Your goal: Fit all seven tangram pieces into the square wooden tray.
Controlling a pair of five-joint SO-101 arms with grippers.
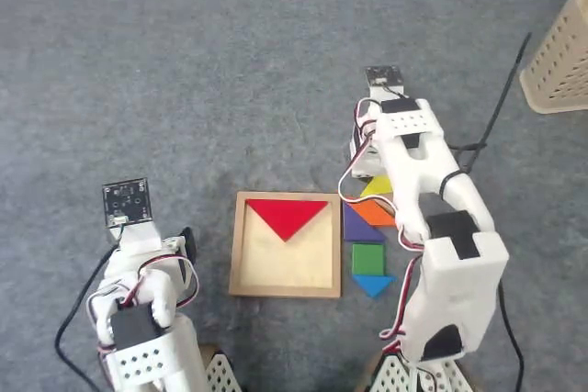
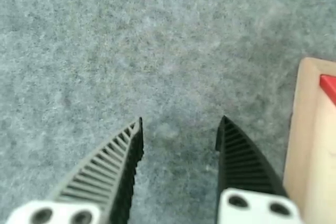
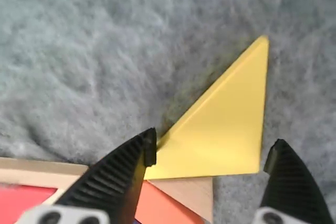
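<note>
The right fingers [image 3: 118, 174] are spread wide, one on each side of the yellow triangle [image 3: 226, 124], and clasp nothing. That triangle lies on the grey counter [image 1: 184, 89] just right of the wooden tray [image 1: 237, 245], near its upper right corner and next to the orange piece [image 1: 375, 213]. Below them the purple piece [image 1: 356, 225], green square [image 1: 368, 259] and blue triangle [image 1: 372, 285] run down beside the tray. The red triangle [image 1: 288, 216] sits inside against the tray's top edge. The left fingers [image 2: 113, 166] are released over bare counter left of the tray.
</note>
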